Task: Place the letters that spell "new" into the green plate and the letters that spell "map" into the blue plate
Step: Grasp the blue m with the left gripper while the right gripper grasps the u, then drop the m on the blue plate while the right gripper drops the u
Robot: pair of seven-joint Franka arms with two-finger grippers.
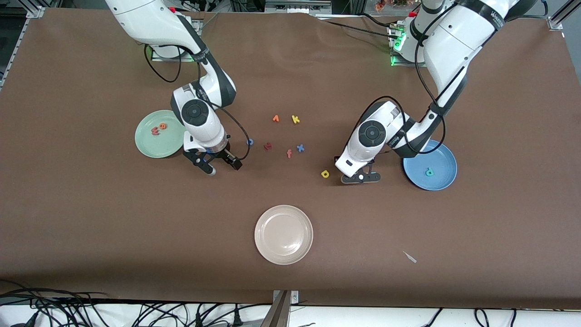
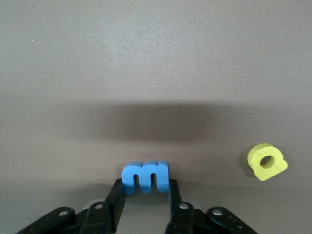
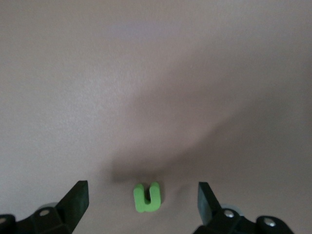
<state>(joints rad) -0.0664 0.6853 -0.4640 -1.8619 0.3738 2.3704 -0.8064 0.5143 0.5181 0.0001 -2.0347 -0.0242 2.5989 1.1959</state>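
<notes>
My left gripper [image 1: 361,178] is down at the table, shut on the blue "m" [image 2: 145,176], a finger against each side of it. The yellow "a" [image 1: 325,174] lies on the table just beside it, toward the right arm's end. The blue plate [image 1: 438,156] holds the teal "p" [image 1: 429,172]. My right gripper [image 1: 224,168] stands open beside the green plate [image 1: 156,147], low over the green "n" [image 3: 147,197], which lies between its fingers untouched. The green plate holds the pinkish "w" [image 1: 155,131] and the orange "e" [image 1: 163,126].
Loose letters lie mid-table: orange "v" [image 1: 275,118], yellow "k" [image 1: 295,119], dark red "t" [image 1: 268,146], orange "f" [image 1: 289,153], blue "x" [image 1: 300,147] and a small blue letter [image 1: 249,142]. A cream plate [image 1: 283,218] sits nearer the front camera.
</notes>
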